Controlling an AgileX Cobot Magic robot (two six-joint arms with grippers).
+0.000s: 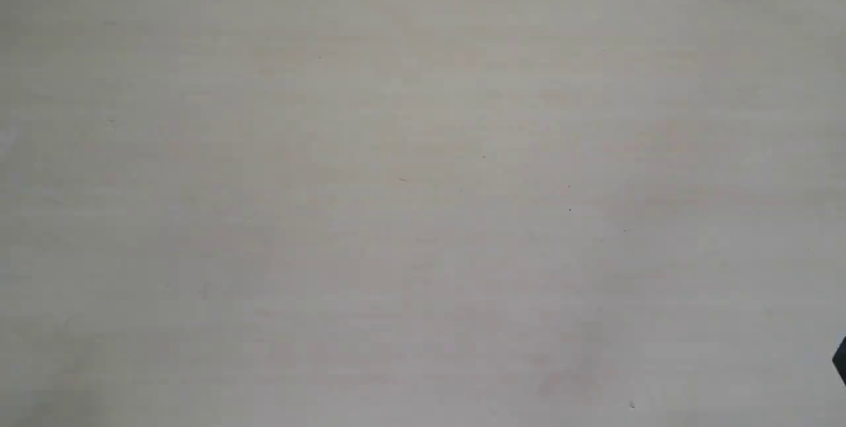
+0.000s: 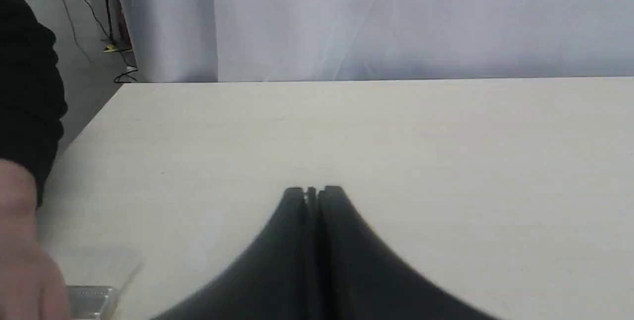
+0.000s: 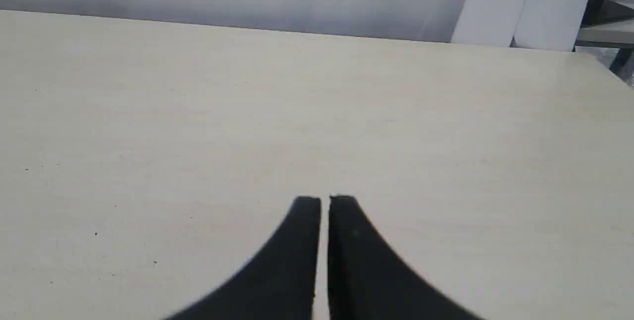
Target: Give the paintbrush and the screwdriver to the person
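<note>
In the left wrist view the person's bare hand (image 2: 20,250) and dark sleeve (image 2: 27,87) reach in at the picture's edge. Beside the hand lies a silver metal piece (image 2: 91,300) with a pale blurred patch in front of it; it looks like the corner of a metal case with a clear lid. The screwdriver is out of view. My left gripper (image 2: 312,191) is shut and empty above the table, well apart from the hand. Above bare table, my right gripper (image 3: 324,200) is shut with only a hairline gap and holds nothing.
The pale wooden table (image 1: 423,182) fills the exterior view, with its far edge against a grey-white backdrop (image 2: 396,18). A small black corner (image 1: 841,361) pokes in at the right edge. Cables on the floor (image 2: 111,47) lie beyond the table's corner.
</note>
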